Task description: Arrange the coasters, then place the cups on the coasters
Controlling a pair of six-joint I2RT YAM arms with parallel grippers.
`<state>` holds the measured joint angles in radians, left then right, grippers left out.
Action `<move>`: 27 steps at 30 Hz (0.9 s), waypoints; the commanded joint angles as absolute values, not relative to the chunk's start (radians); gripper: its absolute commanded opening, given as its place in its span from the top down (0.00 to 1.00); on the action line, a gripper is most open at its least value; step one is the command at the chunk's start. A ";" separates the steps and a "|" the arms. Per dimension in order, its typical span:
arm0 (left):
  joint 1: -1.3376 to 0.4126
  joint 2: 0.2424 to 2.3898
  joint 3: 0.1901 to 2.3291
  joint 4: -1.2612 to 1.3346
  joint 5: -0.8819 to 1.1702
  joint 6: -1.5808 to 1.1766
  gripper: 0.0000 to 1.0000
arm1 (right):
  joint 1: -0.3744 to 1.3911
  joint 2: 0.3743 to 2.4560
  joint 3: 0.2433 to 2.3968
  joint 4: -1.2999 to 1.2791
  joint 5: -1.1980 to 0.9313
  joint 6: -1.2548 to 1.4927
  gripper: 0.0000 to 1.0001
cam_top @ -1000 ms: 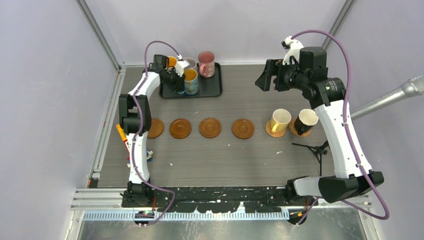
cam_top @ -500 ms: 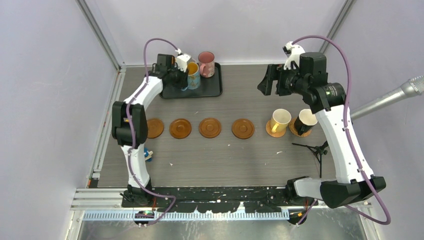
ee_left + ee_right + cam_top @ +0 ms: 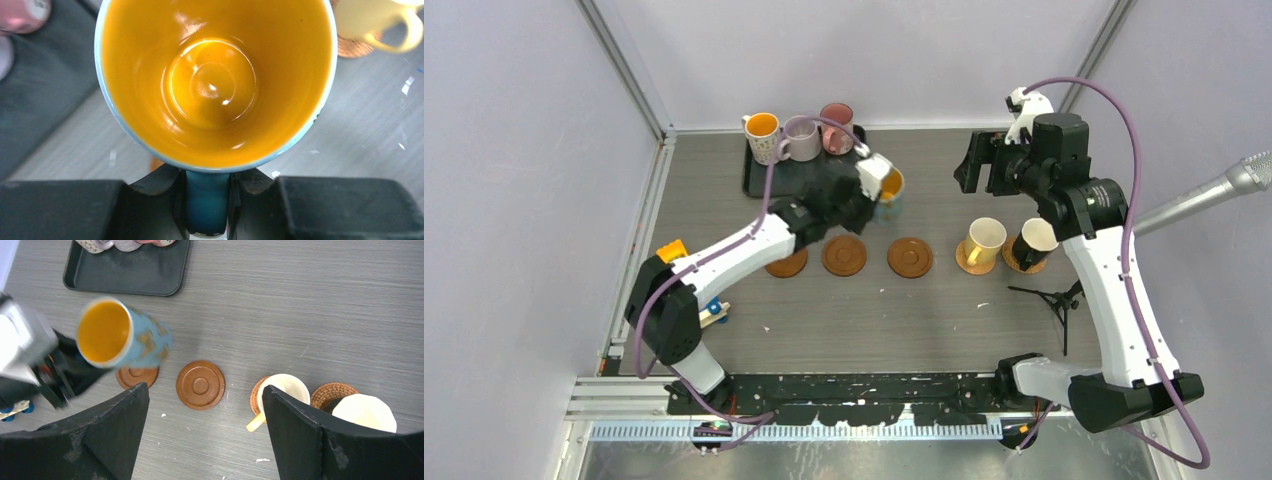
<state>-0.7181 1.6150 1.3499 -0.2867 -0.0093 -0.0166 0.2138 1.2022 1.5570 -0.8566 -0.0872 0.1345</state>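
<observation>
My left gripper (image 3: 207,186) is shut on the handle of the blue patterned cup (image 3: 890,190) with the orange inside, and holds it in the air above the row of coasters. Three brown wooden coasters show: one half under my left arm (image 3: 788,266), one in the middle (image 3: 845,256) and one to its right (image 3: 910,257). The cream-yellow cup (image 3: 985,240) and the black cup (image 3: 1036,242) each stand on a woven coaster (image 3: 330,390). White (image 3: 762,136), lilac (image 3: 802,139) and pink (image 3: 836,127) cups stand on the black tray (image 3: 809,180). My right gripper (image 3: 205,440) hangs open, high above the table.
A small black tripod (image 3: 1054,298) lies at the right, near the black cup. A yellow and blue object (image 3: 674,250) sits by my left arm at the table's left edge. A grey microphone (image 3: 1229,188) pokes in from the right wall.
My left arm has swung right and back from the tray, carrying the blue patterned cup to above the coaster row. My right gripper has shifted slightly right and opened a little more.
</observation>
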 commanded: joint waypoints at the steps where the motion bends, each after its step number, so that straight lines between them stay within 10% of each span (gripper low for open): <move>1: -0.857 1.563 1.334 -0.163 -0.187 -0.115 1.00 | 0.216 1.158 1.547 -0.847 -0.056 0.139 0.12; 27: -0.971 1.740 1.238 0.112 -0.130 -0.077 1.00 | 0.199 1.112 1.536 -0.878 -0.060 0.148 0.12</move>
